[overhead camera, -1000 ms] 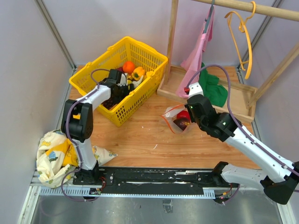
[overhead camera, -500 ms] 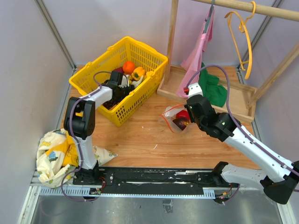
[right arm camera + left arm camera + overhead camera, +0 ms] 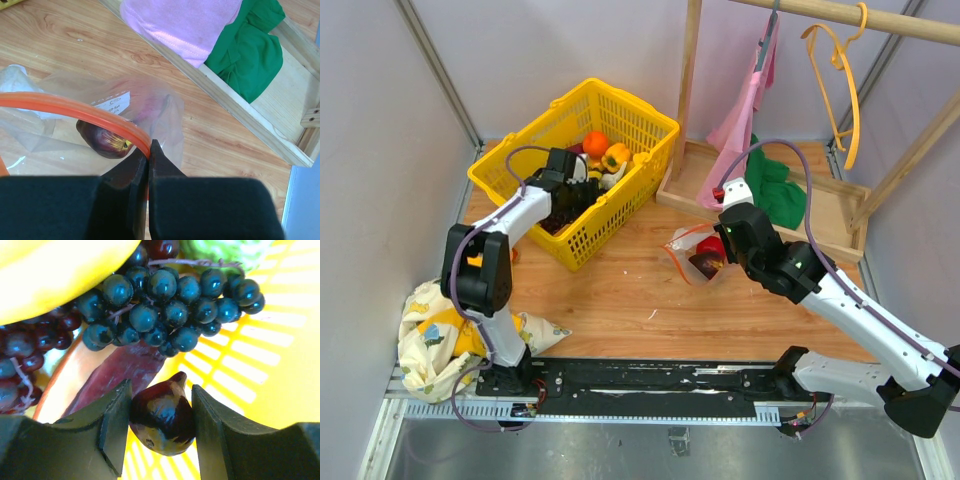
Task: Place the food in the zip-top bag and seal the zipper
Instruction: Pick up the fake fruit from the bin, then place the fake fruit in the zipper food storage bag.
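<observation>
One wooden rack [image 3: 830,225] stands at your far right. It carries one pink garment [image 3: 745,110] and one green garment [image 3: 775,190], and one orange hanger [image 3: 845,80] hangs on its rail. One yellow basket [image 3: 615,225] sits at the far left, and one cloth bundle [image 3: 440,335] lies at the near left corner.

One clear bag [image 3: 690,250] lies between the basket and the rack, apart from both. It has one bright red piece and one dark purple piece [image 3: 102,140] inside it. Your right claw [image 3: 148,160] is pinched tight on the bag's red zipper [image 3: 65,106], with the strip caught between its jaws.

Your left claw [image 3: 161,415] is down inside the basket. Its two fingers [image 3: 112,425] press on either side of one dark purple piece [image 3: 162,412], so it has that piece gripped.

Just beyond it you can count:
- two bunches of grapes, one dark blue bunch [image 3: 170,305] and one reddish bunch [image 3: 25,347]
- one yellow banana [image 3: 55,270] above them
- one green piece [image 3: 220,250] at the top edge

From overhead, one orange [image 3: 595,142] and one yellow-orange pepper [image 3: 616,156] show in the basket just past that claw.
</observation>
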Robot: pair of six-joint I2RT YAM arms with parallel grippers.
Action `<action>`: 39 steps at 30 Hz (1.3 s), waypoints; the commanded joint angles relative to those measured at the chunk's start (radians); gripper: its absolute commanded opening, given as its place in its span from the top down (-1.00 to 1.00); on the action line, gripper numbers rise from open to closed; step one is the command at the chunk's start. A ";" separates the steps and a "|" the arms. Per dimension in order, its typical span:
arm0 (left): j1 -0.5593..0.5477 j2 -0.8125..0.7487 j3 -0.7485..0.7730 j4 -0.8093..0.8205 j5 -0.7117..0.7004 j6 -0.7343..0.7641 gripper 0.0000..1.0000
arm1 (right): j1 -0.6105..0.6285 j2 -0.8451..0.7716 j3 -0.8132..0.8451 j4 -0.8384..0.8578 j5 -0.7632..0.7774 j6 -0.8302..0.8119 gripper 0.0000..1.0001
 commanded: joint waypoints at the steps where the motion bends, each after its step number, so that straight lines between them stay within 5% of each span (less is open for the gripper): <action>1: -0.003 -0.107 -0.010 -0.016 -0.087 0.011 0.20 | -0.007 -0.014 0.005 0.011 0.001 0.021 0.99; 13: -0.003 -0.380 -0.062 0.014 -0.332 0.010 0.29 | -0.007 -0.005 0.012 0.006 -0.012 0.029 0.99; 24: -0.040 -0.599 -0.054 0.031 -0.205 0.005 0.32 | -0.007 0.005 0.028 0.006 -0.041 0.041 0.99; 39: -0.354 -0.731 -0.076 0.163 -0.074 0.018 0.31 | -0.006 0.017 0.040 0.022 -0.067 0.049 0.99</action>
